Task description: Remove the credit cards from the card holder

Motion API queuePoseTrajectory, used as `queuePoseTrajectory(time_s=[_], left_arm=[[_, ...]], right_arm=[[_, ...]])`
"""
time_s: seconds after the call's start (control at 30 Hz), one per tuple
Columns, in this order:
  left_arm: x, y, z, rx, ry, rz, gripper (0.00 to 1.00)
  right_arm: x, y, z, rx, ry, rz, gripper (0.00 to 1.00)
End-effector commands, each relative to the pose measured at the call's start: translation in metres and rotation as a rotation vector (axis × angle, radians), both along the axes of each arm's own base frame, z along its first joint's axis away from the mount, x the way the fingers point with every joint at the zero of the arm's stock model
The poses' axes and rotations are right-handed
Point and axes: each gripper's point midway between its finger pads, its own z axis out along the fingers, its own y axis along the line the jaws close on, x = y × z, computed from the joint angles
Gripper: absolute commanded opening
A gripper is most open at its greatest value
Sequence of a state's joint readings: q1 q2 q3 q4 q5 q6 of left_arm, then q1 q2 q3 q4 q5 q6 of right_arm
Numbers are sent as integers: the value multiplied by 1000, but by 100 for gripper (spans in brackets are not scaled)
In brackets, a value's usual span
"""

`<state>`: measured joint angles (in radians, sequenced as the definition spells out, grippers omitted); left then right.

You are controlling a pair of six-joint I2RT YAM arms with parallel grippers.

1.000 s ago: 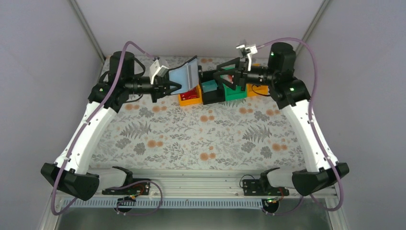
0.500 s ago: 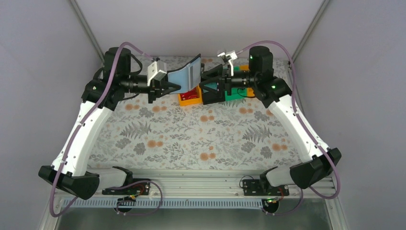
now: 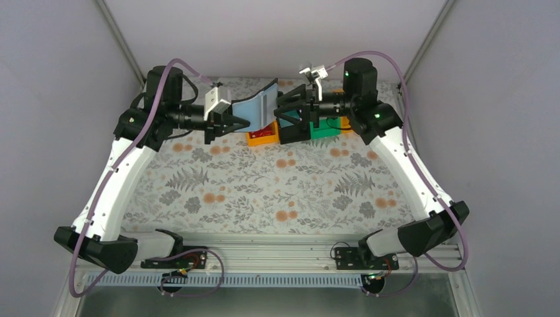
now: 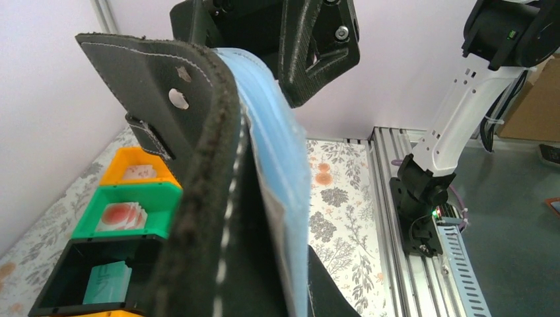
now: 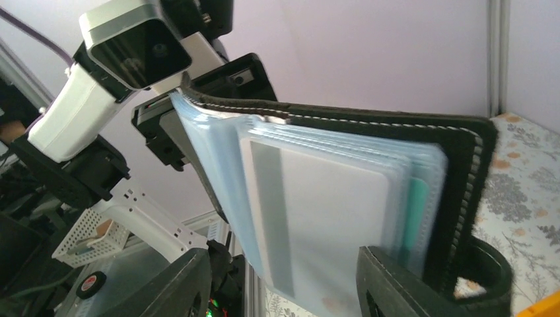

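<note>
left gripper (image 3: 231, 124): clamped shut on one end of card holder (image 3: 261, 105), held it off the table (image 3: 264, 191).
card holder: hung open in the air above far edge of table, over the row of bins; black outside, pale blue sleeves fanned out toward right arm.
credit cards (image 5: 317, 211): sat in the sleeves; front one white with a grey stripe, a teal edge showed behind it.
right gripper (image 3: 282, 105): fingers (image 5: 403, 281) spread wide, one each side of the sleeve stack's free end; could not tell whether they touched it.
bins: stood side by side along far edge: orange bin (image 3: 261, 137), black bin (image 3: 295, 132), green bin (image 3: 325, 129).
black bin: held a teal flat item.
green bin: held something reddish, too blurred to tell.
</note>
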<state>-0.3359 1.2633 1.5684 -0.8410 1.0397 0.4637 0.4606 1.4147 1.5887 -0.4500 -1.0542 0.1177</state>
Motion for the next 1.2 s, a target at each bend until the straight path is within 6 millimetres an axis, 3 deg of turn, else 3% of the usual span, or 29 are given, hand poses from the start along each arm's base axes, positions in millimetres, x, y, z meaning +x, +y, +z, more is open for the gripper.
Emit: queuePoseTrajectory(time_s=[0.0,0.17,0.27,0.4,0.5,0.63,1.17], left_arm=[[-4,-3,17,-32,-70,-42,2],[0,-2,13,-24,-58,-21,2],[3,-3,13,-21,-57,-10,2],[3,-3,12,-20,-59,-17,2],[0,-3,11,-16,-70,-26,2],[-4,-3,10,-8,-86,-39,2],[-8,-4,12,-17,-85,-57,2]], right_arm=[[-19,7,10,30,-13,100,54],[-39,5,19,56,-30,194,44],[-48,5,20,58,-28,225,42],[-37,-3,19,9,-77,91,50],[-14,-16,19,-10,-95,-36,59],[-4,-20,20,7,-94,-69,71],[-5,-13,14,20,-51,3,73]])
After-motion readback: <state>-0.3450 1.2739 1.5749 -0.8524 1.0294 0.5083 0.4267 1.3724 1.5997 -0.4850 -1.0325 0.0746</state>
